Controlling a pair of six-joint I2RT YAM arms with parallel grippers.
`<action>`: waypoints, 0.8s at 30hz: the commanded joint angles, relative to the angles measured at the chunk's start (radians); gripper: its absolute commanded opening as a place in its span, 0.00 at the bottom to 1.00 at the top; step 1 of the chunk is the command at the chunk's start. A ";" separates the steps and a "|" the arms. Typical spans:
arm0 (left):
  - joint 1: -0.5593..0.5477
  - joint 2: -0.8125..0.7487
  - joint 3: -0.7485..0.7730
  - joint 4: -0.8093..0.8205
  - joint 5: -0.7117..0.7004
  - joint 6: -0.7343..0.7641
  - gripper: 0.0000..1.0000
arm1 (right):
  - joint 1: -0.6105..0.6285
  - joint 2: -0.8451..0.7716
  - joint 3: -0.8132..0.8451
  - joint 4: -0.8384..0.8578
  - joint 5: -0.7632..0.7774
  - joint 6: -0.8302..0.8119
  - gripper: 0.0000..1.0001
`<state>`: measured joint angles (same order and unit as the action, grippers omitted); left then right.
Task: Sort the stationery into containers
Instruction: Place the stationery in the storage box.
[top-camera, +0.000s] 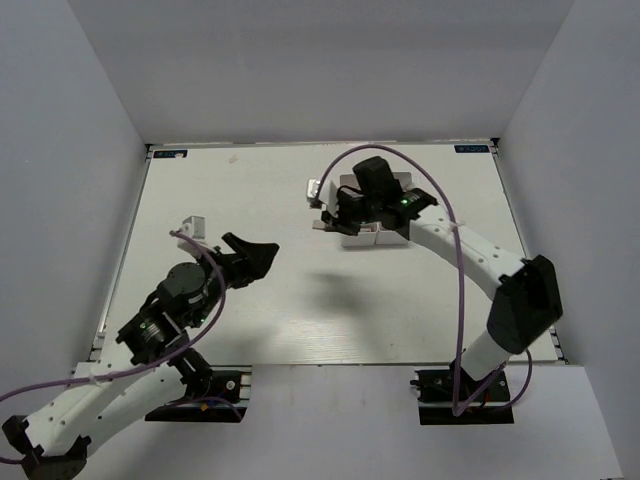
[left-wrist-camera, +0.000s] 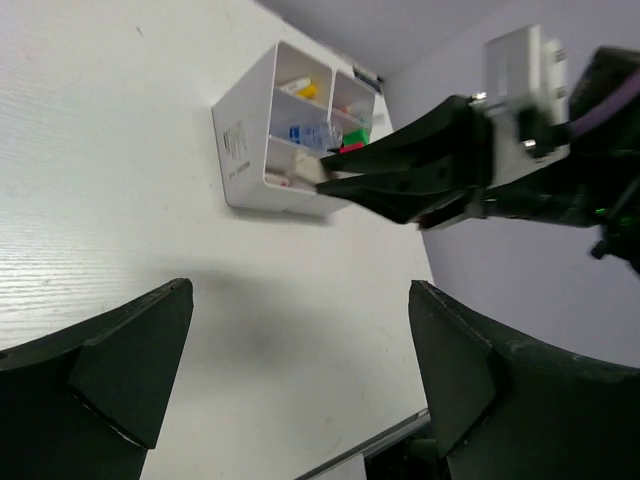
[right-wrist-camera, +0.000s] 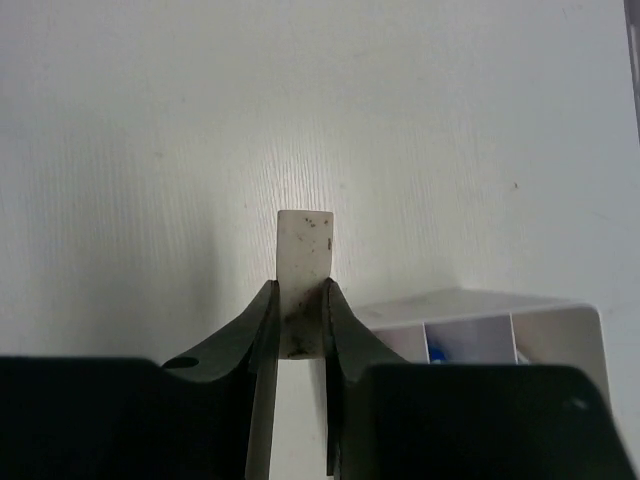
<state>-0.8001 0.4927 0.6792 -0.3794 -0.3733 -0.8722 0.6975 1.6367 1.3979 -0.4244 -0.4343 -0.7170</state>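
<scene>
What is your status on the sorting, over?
Left gripper open, empty. Right gripper shut on white eraser, close by container. No obstacle seen.

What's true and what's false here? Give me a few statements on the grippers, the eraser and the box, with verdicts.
1. The right gripper is shut on a white eraser. True.
2. The left gripper holds a pen. False: its fingers are spread wide with nothing between them.
3. All compartments of the white box are empty. False: things lie inside, among them a blue item and a yellow item.
4. The right gripper is close beside the white box, while the left gripper is well away from it. True.
</scene>
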 joint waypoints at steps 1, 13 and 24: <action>0.002 0.078 -0.035 0.141 0.091 0.036 0.99 | -0.065 -0.078 -0.098 -0.004 0.058 0.007 0.00; 0.002 0.371 -0.067 0.286 0.211 0.055 0.99 | -0.363 -0.253 -0.298 0.015 0.138 -0.085 0.00; 0.002 0.392 -0.096 0.303 0.221 0.045 0.99 | -0.466 -0.160 -0.321 0.045 0.134 -0.170 0.00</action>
<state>-0.8001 0.8932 0.6018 -0.0845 -0.1680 -0.8284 0.2447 1.4368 1.0523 -0.4152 -0.2951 -0.8570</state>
